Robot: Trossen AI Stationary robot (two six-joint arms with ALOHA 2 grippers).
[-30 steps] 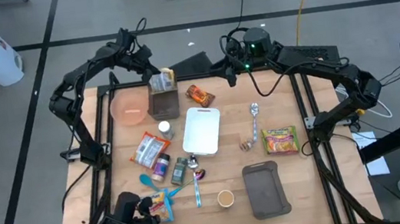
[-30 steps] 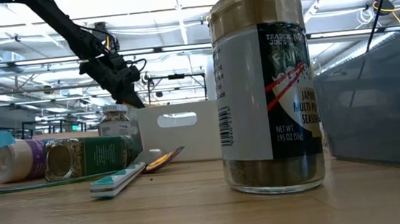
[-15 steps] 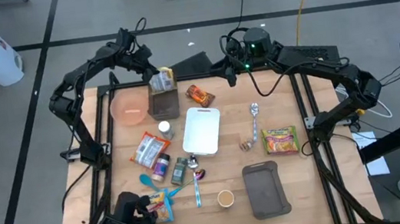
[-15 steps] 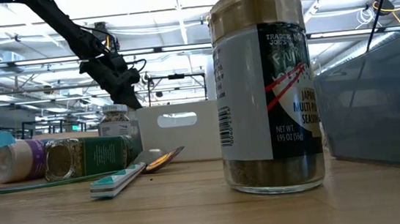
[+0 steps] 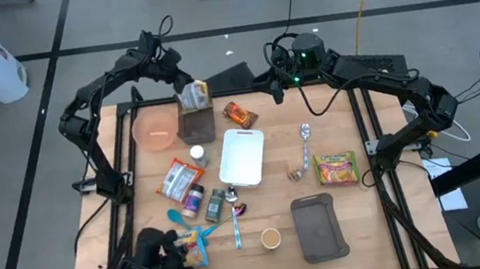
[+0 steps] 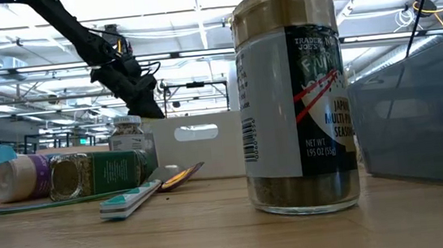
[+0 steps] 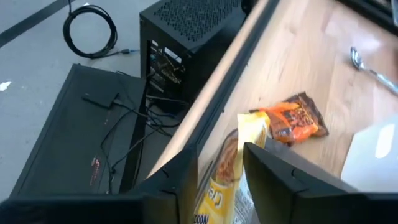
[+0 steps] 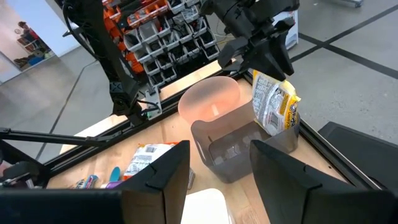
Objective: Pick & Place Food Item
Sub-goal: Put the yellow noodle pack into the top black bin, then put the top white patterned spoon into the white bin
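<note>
**Inspector:** Largest first. The brown bin (image 5: 196, 122) stands at the table's far edge, beside the pink bowl (image 5: 156, 128). The yellow snack packet (image 5: 194, 93) rests upright inside the bin.

**Assistant:** And the step?

**Inspector:** Release, I judge. The left gripper (image 5: 179, 79) sits just above the packet, jaws apart. The right gripper (image 8: 219, 171) waits at the far edge, jaws apart and empty.

**Assistant:** Next?

**Inspector:** Lift clear without snagging the packet.

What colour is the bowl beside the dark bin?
Translucent pink bowl; clearest in the high view.
</note>
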